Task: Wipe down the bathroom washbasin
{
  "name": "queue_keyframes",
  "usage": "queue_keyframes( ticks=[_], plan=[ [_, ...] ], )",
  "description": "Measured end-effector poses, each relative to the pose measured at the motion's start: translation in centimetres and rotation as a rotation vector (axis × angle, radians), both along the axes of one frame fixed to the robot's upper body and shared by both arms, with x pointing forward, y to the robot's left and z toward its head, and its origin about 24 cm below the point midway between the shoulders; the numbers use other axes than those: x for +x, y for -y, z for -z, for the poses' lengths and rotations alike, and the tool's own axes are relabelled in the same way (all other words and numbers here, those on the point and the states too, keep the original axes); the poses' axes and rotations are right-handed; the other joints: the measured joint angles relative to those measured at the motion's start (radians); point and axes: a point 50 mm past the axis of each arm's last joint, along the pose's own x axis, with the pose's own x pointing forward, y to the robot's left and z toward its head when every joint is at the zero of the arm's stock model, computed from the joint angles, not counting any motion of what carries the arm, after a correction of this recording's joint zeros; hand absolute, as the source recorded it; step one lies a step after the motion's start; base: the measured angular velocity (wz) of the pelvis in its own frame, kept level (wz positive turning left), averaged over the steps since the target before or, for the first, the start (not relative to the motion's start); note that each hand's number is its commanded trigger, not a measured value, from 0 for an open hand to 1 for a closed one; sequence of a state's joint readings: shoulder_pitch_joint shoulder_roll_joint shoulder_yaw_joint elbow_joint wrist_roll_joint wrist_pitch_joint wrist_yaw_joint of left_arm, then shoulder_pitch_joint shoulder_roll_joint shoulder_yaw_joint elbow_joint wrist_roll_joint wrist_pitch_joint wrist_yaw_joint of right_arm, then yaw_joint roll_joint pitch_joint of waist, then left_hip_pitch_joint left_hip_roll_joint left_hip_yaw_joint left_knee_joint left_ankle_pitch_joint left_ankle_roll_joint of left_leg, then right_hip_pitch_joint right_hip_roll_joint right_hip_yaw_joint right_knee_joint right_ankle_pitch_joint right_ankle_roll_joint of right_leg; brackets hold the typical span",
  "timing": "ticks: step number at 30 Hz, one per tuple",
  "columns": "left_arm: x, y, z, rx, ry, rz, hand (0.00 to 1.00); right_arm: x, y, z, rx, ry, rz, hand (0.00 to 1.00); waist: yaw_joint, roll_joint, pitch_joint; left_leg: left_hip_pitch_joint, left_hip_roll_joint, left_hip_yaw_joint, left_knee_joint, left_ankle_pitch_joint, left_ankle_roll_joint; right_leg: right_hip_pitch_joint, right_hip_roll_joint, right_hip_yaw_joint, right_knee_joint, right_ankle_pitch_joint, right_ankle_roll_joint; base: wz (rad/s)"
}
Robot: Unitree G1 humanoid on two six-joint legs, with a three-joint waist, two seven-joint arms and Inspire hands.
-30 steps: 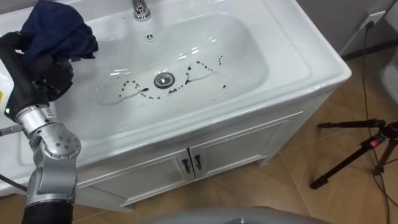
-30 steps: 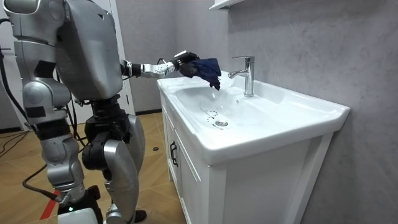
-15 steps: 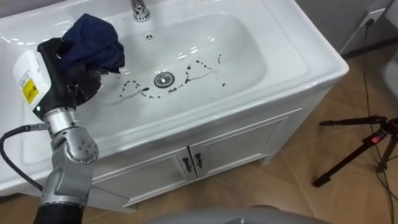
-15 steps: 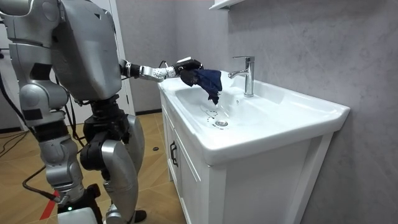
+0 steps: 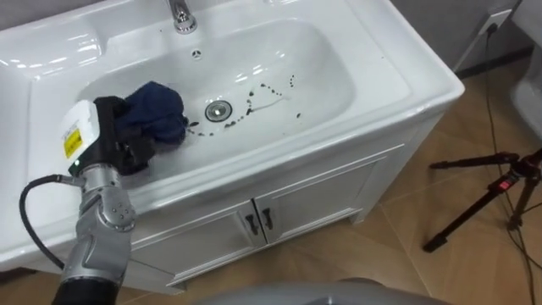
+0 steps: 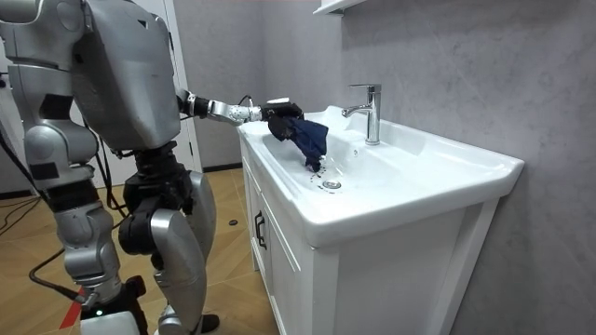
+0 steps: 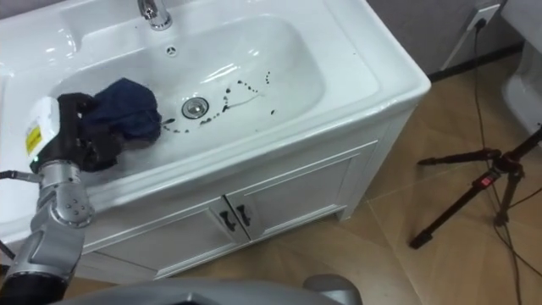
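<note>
A white basin [image 5: 334, 51] [image 7: 296, 38] [image 6: 410, 163] is set in a white vanity, with dark specks [image 5: 271, 89] [image 7: 241, 85] strewn around its drain [image 5: 218, 109] [image 7: 195, 107]. My left hand [image 5: 118, 144] [image 7: 85, 140] [image 6: 279, 113] is shut on a dark blue cloth [image 5: 157, 114] [image 7: 127, 110] [image 6: 310, 138]. The cloth hangs low into the basin's left part, just left of the drain. I cannot tell whether it touches the bottom. In the room view I stand upright at the vanity's front with the left arm stretched over the basin.
A chrome tap [image 5: 179, 15] [image 6: 371, 112] stands at the basin's back rim. Two cabinet doors with small handles [image 5: 261, 222] sit below. A black tripod [image 5: 487, 199] stands on the wooden floor to the right. A wall socket [image 5: 494, 19] with a cable is at the far right.
My left hand has carried the cloth from above the basin's left rim rightward and down into the basin, close to the drain. The head camera has shifted slightly.
</note>
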State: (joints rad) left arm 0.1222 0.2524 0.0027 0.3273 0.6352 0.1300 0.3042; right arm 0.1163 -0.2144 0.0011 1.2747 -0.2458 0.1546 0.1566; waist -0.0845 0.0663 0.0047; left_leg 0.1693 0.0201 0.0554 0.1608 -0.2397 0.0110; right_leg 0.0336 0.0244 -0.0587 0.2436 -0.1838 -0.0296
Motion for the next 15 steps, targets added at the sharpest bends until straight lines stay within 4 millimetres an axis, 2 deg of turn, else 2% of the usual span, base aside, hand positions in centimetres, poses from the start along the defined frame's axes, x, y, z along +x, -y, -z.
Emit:
queue_keyframes(
  ticks=[9,15],
  plan=[
    [-0.13,0.14,0.49,0.004,-0.082,0.035,1.00,0.24,0.10,-0.04,-0.005,0.007,-0.001,0.00,0.004,0.010,0.0024,-0.001,0.003,0.017,-0.003,-0.001,-0.001,0.001,0.004,0.008,-0.002,0.000,-0.001,-0.02],
    [-0.19,-0.02,0.51,0.070,-0.112,0.047,1.00,0.19,0.38,-0.13,-0.017,-0.006,0.003,0.00,0.004,0.016,-0.0008,0.000,0.005,0.032,-0.007,-0.001,-0.001,-0.006,0.009,0.021,-0.004,0.000,-0.002,-0.04]
  ],
)
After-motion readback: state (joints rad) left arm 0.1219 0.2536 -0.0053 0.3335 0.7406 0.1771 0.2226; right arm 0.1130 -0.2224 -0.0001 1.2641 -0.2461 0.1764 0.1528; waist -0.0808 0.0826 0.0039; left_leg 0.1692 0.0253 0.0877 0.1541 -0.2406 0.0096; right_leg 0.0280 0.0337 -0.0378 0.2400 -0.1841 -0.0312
